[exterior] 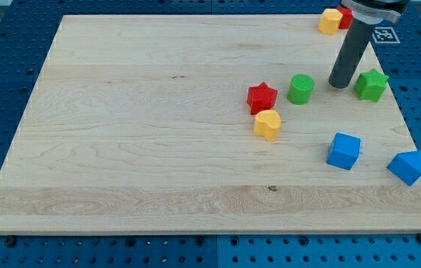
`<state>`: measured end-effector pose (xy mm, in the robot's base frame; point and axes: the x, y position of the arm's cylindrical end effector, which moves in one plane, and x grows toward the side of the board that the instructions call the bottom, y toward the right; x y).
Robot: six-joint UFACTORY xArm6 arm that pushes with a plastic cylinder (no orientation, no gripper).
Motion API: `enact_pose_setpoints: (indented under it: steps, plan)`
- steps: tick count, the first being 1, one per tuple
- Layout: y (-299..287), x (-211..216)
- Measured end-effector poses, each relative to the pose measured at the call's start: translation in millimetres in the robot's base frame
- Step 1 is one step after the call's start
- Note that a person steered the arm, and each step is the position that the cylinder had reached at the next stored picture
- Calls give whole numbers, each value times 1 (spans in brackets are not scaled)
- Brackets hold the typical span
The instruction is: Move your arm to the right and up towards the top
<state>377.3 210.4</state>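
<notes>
Here, my tip (339,84) between green cylinder (300,88) and green star (370,84); no pincer fitted.

Lab bench: blue perforated table (17,253), fiducial marker (384,34).

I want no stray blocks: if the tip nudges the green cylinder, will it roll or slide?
The green cylinder stands on its flat end, so it would probably slide, not roll. It looks small and rigid, likely light. My tip is to its right, apart from it.
</notes>
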Motion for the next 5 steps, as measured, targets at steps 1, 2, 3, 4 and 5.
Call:
enact_pose_setpoints:
  steps: [1,2,3,4,5]
  plan:
    - [0,-11]
    - [0,-23]
    - [0,-34]
    - [0,-44]
    - [0,-54]
